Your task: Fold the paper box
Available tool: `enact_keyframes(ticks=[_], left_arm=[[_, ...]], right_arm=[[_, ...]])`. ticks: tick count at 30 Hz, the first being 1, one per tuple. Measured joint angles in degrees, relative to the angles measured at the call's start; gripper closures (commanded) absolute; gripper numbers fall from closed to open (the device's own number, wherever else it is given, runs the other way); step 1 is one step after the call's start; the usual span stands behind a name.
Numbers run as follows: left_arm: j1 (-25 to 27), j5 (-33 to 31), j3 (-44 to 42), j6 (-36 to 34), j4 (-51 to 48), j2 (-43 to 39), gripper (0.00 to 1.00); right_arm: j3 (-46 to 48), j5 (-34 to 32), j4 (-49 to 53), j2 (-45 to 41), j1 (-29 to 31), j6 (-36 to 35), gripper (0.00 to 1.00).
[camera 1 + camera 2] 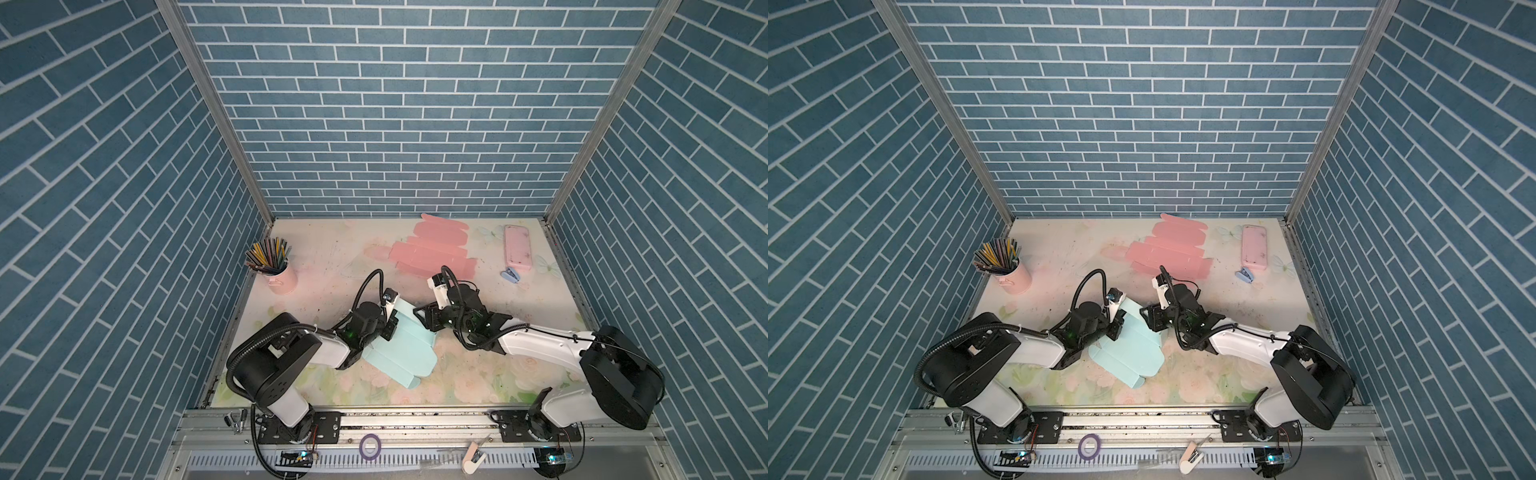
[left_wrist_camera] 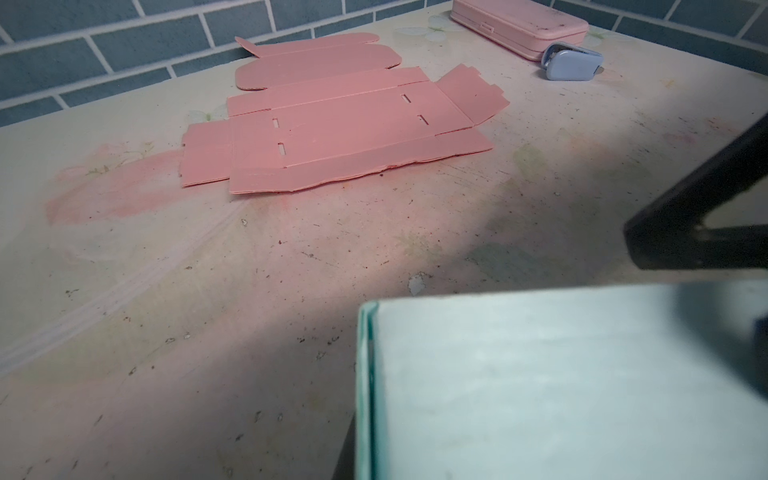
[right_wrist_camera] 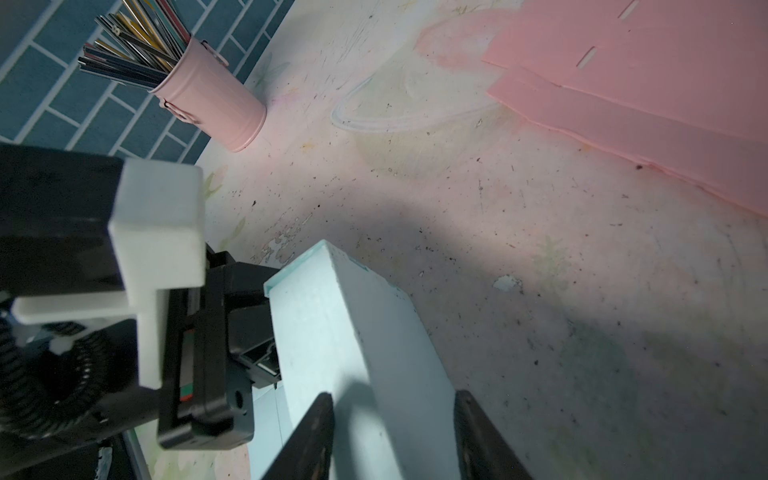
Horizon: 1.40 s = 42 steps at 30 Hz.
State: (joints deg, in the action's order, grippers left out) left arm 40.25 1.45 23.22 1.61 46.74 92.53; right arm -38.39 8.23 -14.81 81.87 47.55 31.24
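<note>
The light blue paper box (image 1: pixel 405 355) (image 1: pixel 1133 353) lies half folded at the table's middle front, one long wall raised and doubled over. My left gripper (image 1: pixel 392 323) (image 1: pixel 1118 322) is shut on that raised wall's far-left end; its fingers (image 3: pixel 257 328) meet the blue edge in the right wrist view. In the left wrist view the blue panel (image 2: pixel 540 374) shows, and the fingers are hidden. My right gripper (image 1: pixel 420 316) (image 1: pixel 1145 314) (image 3: pixel 394 397) straddles the same wall (image 3: pixel 332 316) a little farther right, one dark finger against each side.
A flat pink box blank (image 1: pixel 432 253) (image 2: pixel 340 129) lies behind the grippers. A pink cup of pencils (image 1: pixel 280 272) (image 3: pixel 212 108) stands at the back left. A pink case (image 1: pixel 517 247) and a blue stapler (image 1: pixel 510 274) sit at the back right.
</note>
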Motion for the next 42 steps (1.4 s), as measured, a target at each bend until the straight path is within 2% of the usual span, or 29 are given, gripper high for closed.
enact_keyframes(ticks=[4, 9, 15, 19, 24, 29, 34, 38, 42], left_arm=[[0.1, 0.4, 0.0, 0.0, 0.1, 0.0, 0.86], [0.1, 0.5, -0.1, 0.0, 0.0, 0.0, 0.76], [0.2, 0.3, -5.0, 1.2, -1.0, -5.2, 0.63], [0.5, 0.1, -8.2, 2.7, -6.6, -15.3, 0.52], [0.8, -2.1, -6.3, 6.9, -21.9, -28.7, 0.48], [0.9, -2.9, -2.2, 12.9, -39.0, -36.2, 0.47], [1.1, -2.0, -0.9, 17.5, -52.9, -41.2, 0.45], [1.4, -1.6, 0.2, 19.7, -61.6, -45.9, 0.44], [1.6, -1.7, 2.4, 22.2, -67.7, -48.9, 0.36]], right_arm=[[-0.7, -0.7, 6.1, -2.8, 0.2, -1.3, 0.34], [-7.1, -3.5, 18.2, -6.3, 1.2, -6.1, 0.23], [-16.3, -4.1, 26.9, -5.7, 2.8, -12.3, 0.19], [-21.6, -5.7, 31.8, 0.2, 4.8, -16.0, 0.19], [-27.5, -10.0, 39.5, 8.1, 7.7, -20.0, 0.19], [-29.5, -13.8, 44.1, 10.0, 8.3, -22.4, 0.22], [-29.8, -15.9, 45.4, 10.3, 6.4, -23.7, 0.29], [-29.2, -15.6, 45.1, 10.3, 2.1, -24.4, 0.35], [-27.6, -14.3, 43.9, 10.3, -1.6, -24.6, 0.37]])
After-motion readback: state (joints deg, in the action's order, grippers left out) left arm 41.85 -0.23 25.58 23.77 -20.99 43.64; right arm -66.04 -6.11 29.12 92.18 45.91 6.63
